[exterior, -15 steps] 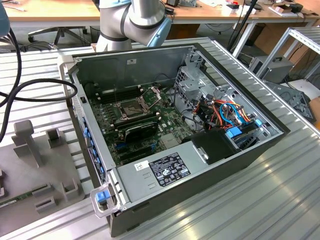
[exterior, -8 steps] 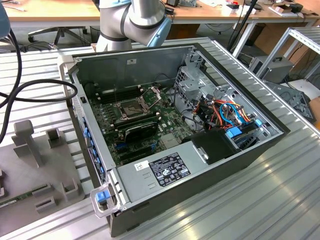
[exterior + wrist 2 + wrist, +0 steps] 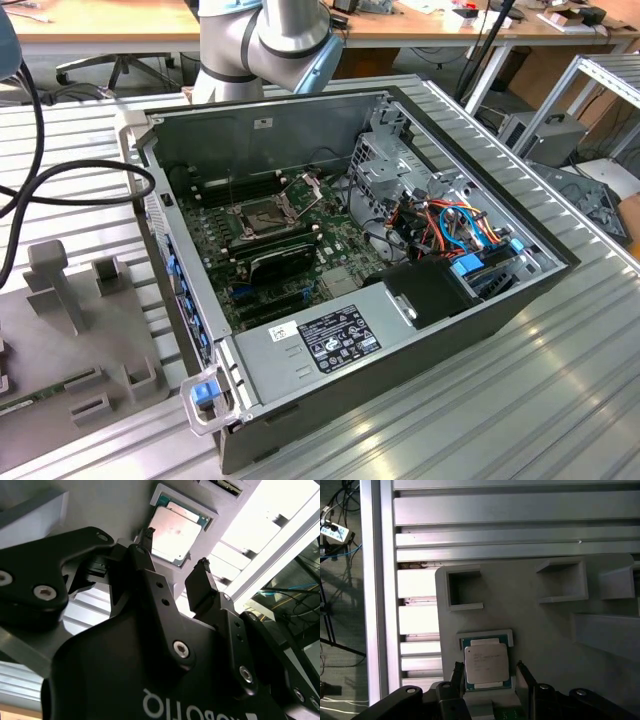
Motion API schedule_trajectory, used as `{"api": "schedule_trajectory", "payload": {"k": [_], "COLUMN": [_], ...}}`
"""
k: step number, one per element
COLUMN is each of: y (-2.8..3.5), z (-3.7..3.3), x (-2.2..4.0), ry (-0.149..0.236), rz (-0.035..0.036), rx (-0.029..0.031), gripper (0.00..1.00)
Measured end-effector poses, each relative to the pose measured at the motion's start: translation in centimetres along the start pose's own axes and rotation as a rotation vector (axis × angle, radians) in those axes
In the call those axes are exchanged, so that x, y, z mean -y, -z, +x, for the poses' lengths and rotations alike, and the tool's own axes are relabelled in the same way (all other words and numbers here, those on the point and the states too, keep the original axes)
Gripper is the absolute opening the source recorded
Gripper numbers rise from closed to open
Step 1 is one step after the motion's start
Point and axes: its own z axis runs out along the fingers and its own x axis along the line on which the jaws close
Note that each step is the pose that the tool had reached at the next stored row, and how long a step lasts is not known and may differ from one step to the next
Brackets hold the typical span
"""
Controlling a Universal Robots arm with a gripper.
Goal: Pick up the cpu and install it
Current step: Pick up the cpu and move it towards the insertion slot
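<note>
The cpu (image 3: 486, 666) is a small flat square chip with a dull grey face. It lies in a shallow framed pocket of a grey holder plate (image 3: 545, 630), and it also shows in the second wrist view (image 3: 175, 536). My gripper (image 3: 491, 672) (image 3: 175, 550) hovers just over it, open. One black fingertip (image 3: 458, 672) stands on one side of the chip and the other fingertip (image 3: 524, 672) on the opposite side, both apart from its edges. In the exterior view the silver socket (image 3: 262, 213) on the motherboard stands open with its metal frame (image 3: 305, 186) raised.
The open computer case (image 3: 470, 320) lies on a ribbed aluminium table (image 3: 560, 400), with drive cages and cables (image 3: 450, 225) at the exterior view's right. The grey holder plate (image 3: 70, 340) has upright blocks. A thick black cable (image 3: 90, 170) runs across the exterior view's left.
</note>
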Motion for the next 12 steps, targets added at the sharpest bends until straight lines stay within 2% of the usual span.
{"api": "schedule_trajectory", "payload": {"k": [12], "y": [-0.65], "z": [-0.16], "x": [0.02], "ry": [0.000], "rz": [0.0001], "rx": [-0.0001], "gripper": [0.54]}}
